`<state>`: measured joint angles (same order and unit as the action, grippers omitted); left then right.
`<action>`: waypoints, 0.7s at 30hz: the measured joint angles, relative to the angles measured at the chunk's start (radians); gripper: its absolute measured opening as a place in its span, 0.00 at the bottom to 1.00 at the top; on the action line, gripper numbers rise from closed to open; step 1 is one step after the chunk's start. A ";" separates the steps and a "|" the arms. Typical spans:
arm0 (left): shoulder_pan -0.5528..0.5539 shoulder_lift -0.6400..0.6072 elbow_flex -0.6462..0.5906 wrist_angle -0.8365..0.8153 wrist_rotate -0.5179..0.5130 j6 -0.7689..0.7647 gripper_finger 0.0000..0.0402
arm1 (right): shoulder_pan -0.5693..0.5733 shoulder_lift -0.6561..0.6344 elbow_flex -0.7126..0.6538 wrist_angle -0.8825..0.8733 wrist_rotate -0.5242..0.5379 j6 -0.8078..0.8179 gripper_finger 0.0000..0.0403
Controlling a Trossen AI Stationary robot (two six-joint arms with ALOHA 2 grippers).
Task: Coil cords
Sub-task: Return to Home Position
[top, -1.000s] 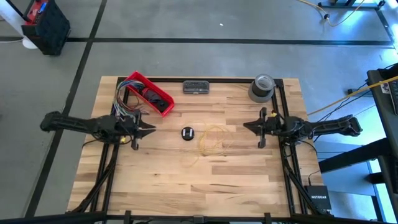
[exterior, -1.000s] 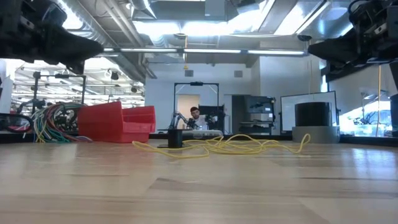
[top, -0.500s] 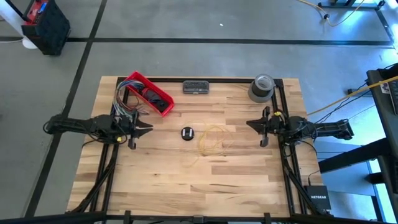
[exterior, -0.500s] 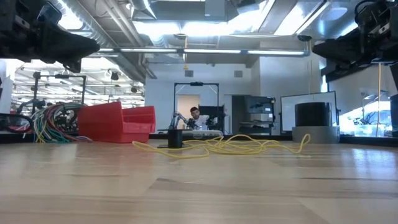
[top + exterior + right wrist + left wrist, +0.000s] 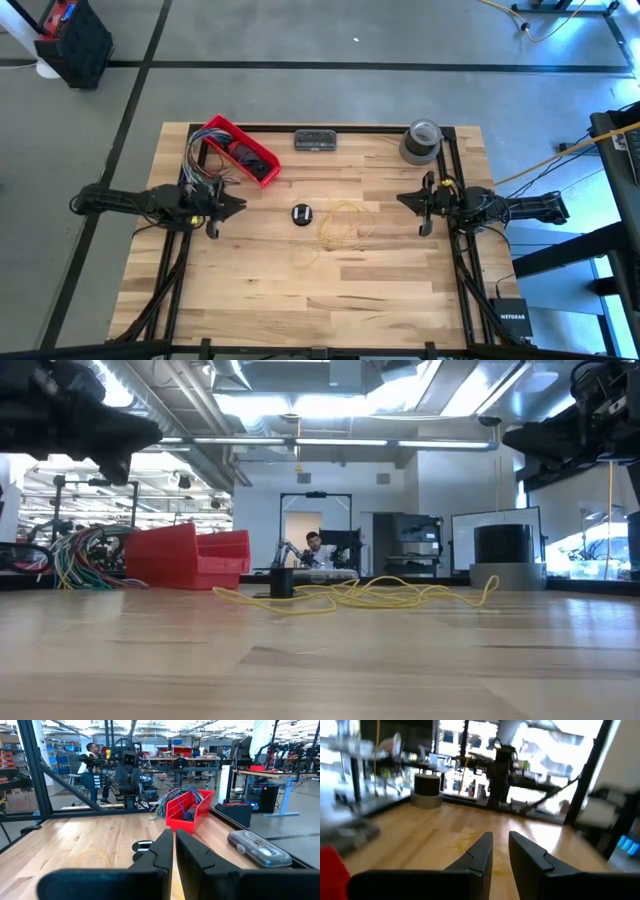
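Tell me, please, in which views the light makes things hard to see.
Low view: the ceiling lights glare behind, so the left end effector and right end effector are black silhouettes, while the cord stands out yellow. High view: light is even, yet the cord is faint on the pale table. Left wrist view: bright windows wash out the background.

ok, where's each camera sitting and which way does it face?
High: overhead, straight down on the table; both arms, left gripper and right gripper pointing inward.
Low: table height, level across it into the room; arms at upper corners.
Left wrist: on the left arm, facing the right arm; own jaws slightly apart.
Right wrist: on the right arm, facing the left arm; own jaws shut.
Shared: high and low both show the cord and spool.
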<state>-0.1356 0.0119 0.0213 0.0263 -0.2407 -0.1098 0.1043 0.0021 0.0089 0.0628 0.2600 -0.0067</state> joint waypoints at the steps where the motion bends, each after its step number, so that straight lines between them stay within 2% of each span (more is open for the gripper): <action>1: 0.000 0.006 -0.001 0.020 -0.012 -0.091 0.14 | 0.000 0.000 0.000 0.000 0.000 0.000 0.06; 5: 0.000 0.008 0.000 0.077 -0.023 -0.475 0.14 | 0.000 0.000 0.000 -0.001 0.001 0.001 0.06; 8: 0.000 0.009 0.000 0.052 -0.022 -0.620 0.14 | 0.000 0.000 0.000 -0.002 0.000 0.001 0.06; 11: 0.000 0.008 0.000 0.024 -0.022 -0.661 0.14 | 0.000 0.000 -0.001 -0.001 0.001 0.001 0.06; 21: 0.000 0.012 0.000 -0.009 -0.022 -0.661 0.14 | 0.000 0.000 -0.001 -0.003 0.001 0.002 0.06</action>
<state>-0.1356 0.0238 0.0216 0.0170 -0.2626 -0.7712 0.1043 0.0021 0.0082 0.0597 0.2607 -0.0048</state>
